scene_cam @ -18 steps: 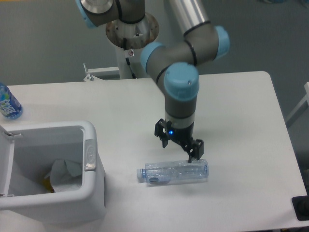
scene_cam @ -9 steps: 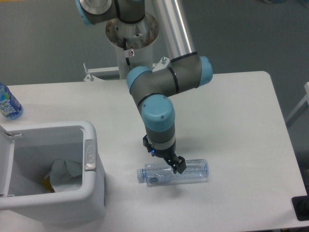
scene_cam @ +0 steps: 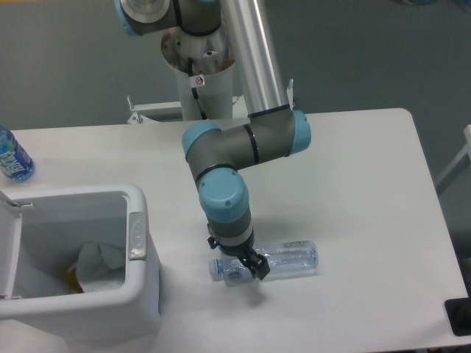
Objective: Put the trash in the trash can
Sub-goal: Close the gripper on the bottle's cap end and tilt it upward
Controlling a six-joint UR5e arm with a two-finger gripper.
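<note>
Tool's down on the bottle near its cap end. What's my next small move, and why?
Probably close the tool on the bottle before lifting. The bottle lies flat on the table, right of the bin, where the paper already sits. The fingers have not closed yet.

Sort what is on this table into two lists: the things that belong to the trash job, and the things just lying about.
Belongs to the job:
- clear plastic bottle, lying on its side, the gripper down at its cap end
- crumpled white paper, already inside the bin
- white trash can, lid open

Just lying about:
- small bottle with the blue label, at the table's far left edge
</note>
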